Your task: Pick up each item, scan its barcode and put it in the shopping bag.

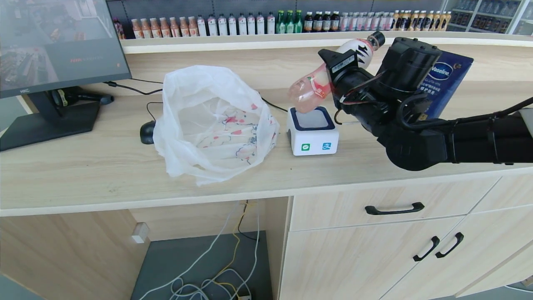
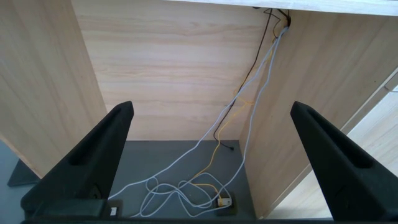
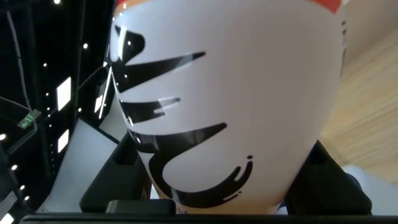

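While the right gripper clamps the tilted drink bottle, base just above the barcode scanner beside the shopping bag, I'd turn its barcode toward the window. The left gripper hangs open above floor cables. Up close, the bottle's striped label sits snugly between the right jaws.

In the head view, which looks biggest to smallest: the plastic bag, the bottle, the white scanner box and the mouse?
Largest: the plastic bag.
Next: the bottle and the white scanner box. The bottle looks longer, but it is raised nearer the camera, so unsure.
Smallest: the mouse.
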{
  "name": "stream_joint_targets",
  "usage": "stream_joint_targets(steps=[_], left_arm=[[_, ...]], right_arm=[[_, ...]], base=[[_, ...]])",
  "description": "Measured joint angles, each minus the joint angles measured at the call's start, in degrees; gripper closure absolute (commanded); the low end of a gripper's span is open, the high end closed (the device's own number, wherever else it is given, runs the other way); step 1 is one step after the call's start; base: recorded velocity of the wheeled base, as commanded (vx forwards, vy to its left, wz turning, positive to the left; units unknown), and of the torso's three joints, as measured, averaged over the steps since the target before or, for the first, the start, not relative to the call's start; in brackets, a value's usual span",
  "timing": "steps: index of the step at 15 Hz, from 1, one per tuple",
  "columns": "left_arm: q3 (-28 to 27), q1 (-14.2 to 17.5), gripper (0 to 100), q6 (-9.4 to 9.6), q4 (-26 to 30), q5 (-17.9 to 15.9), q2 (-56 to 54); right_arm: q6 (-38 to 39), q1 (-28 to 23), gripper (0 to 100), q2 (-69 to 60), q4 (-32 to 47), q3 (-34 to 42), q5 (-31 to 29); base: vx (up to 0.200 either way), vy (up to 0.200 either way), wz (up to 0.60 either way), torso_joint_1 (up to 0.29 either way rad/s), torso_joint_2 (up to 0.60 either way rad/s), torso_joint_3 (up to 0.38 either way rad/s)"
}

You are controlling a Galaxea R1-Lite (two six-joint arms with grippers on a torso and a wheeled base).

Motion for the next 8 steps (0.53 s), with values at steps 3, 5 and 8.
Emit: stream_joint_targets(steps=[3, 5, 8], left_arm=[[0.00, 0.02, 0, 0.00, 0.00, 0.00, 0.00], [0.00, 0.02, 0, -0.02, 0.00, 0.00, 0.00], [0.00, 0.02, 0, 0.00, 0.00, 0.00, 0.00]], right_arm=[[1.67, -0.11, 100, 0.48, 1.16, -0.20, 0.07], [1.78, -0.11, 100, 0.83, 1.18, -0.82, 0.07], [2.19, -0.09, 100, 1.18, 2.28, -1.73, 0.10]], base=[[0.000, 0.000, 0.00, 0.000, 0.00, 0.000], [0.000, 0.000, 0.00, 0.000, 0.00, 0.000], [0.000, 0.000, 0.00, 0.000, 0.00, 0.000]])
